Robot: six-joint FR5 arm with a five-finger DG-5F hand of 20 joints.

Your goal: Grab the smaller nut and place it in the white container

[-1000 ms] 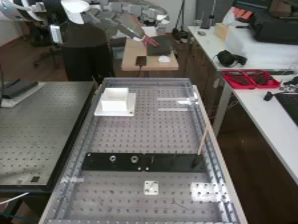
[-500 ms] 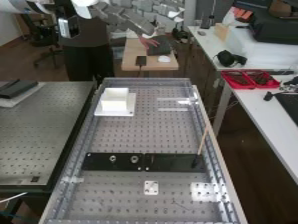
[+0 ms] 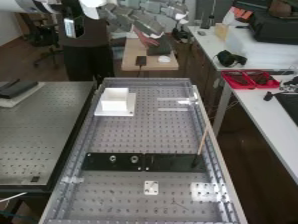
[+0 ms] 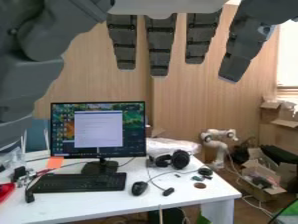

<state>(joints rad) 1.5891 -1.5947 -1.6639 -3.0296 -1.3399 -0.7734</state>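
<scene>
At the top of the high view the hand (image 3: 141, 19) is up beyond the bench's far end, fingers extended and away from the parts. In the wrist view the hand (image 4: 160, 46) has straight, spread fingers with nothing held. The white container (image 3: 115, 100) stands on a white plate near the bench's far left corner. On the flat black bar (image 3: 173, 163) stand the larger nut (image 3: 113, 158) and the bearing (image 3: 134, 159), side by side.
A thin stick (image 3: 203, 141) rises from the bar's right end. A small white plate (image 3: 151, 188) lies below the bar. Clear strips (image 3: 173, 109) lie at the far right. In the wrist view a monitor (image 4: 98, 131) stands on a white desk (image 4: 166, 192).
The hand and the arm's end have moved to the right along the top of the high view. The container and the parts on the bar have stayed put.
</scene>
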